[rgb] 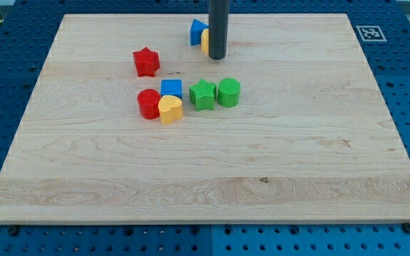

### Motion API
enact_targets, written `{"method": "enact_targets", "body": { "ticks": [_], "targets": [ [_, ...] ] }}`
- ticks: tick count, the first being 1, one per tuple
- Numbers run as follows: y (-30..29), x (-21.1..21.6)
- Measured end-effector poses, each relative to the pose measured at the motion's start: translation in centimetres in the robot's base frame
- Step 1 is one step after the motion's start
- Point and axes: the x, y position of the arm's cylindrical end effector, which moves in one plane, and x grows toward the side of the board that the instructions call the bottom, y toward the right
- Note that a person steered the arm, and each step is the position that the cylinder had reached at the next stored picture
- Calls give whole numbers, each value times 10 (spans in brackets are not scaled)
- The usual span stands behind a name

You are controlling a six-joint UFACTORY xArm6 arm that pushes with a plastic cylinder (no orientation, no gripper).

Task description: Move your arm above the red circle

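Starting near: yellow heart (170,109) touches red circle (148,104) on the desk (205,185), blue cube (171,88) just behind. Farther: red star (146,62). Farthest, my tip (217,57) beside the yellow block (205,41). No claw to report. Best swing toward view's left, stopping behind the circle, skirting star.
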Motion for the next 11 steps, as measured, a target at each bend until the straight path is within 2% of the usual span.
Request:
{"method": "enact_targets", "body": {
  "ticks": [3,11],
  "targets": [
    [-6,-12],
    [-13,19]
  ]
}}
